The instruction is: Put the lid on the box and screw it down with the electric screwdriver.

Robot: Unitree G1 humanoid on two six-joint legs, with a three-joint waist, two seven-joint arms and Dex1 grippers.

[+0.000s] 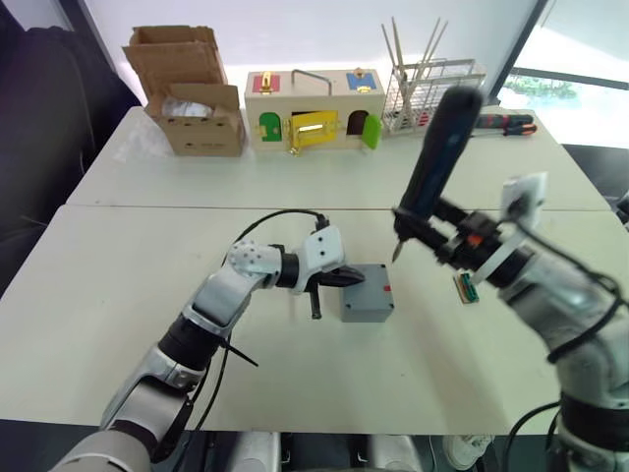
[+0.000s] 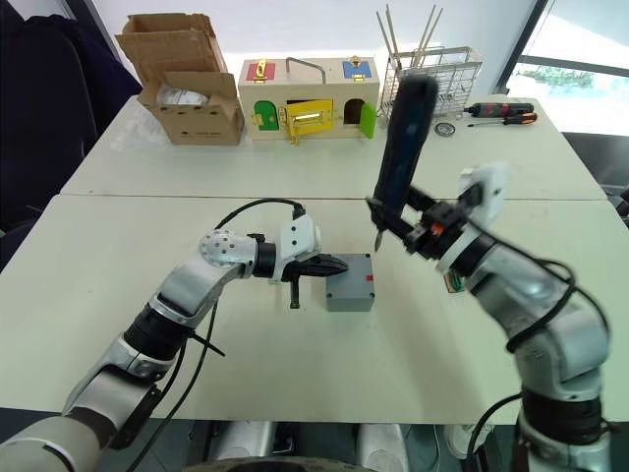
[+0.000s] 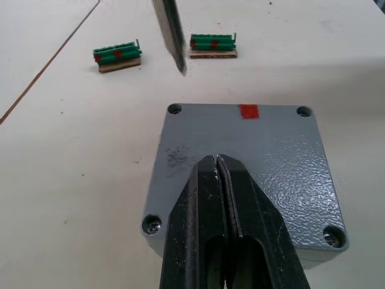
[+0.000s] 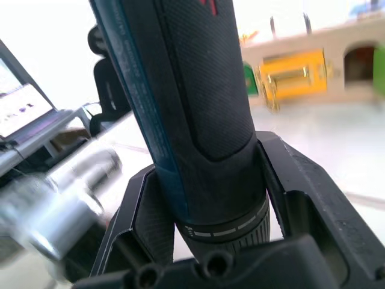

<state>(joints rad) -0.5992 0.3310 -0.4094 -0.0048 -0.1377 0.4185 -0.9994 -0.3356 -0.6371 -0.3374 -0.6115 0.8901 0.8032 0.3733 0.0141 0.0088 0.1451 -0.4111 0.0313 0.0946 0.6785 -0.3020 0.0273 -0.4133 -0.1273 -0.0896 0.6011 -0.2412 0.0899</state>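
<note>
A white table (image 1: 118, 295) carries the job — near its front middle sits the small grey box (image 1: 368, 307), the lid (image 3: 252, 162) already seated flush on top, red mark showing. The right gripper (image 2: 418, 231) is clamped around the lower barrel of the electric screwdriver (image 2: 400, 147), held tilted with its bit hanging above and just beyond the box, not touching it. The left gripper (image 2: 329, 265) rests pinched together on the lid's left part, holding nothing, seemingly steadying it.

The screwdriver looks stiff and top-heavy, its textured barrel offering firm purchase low down, where it is gripped now. The box is rigid plastic and probably light, likely to skid under a pushing bit unless pinned.

Corner holes sit close to the lid's edges, so the bit has little margin. Open tabletop surrounds the box; two small green terminal blocks (image 3: 117, 55) lie to its right, well apart — the cardboard box (image 1: 192, 93) and wooden latch box (image 1: 314, 110) stand far back.
</note>
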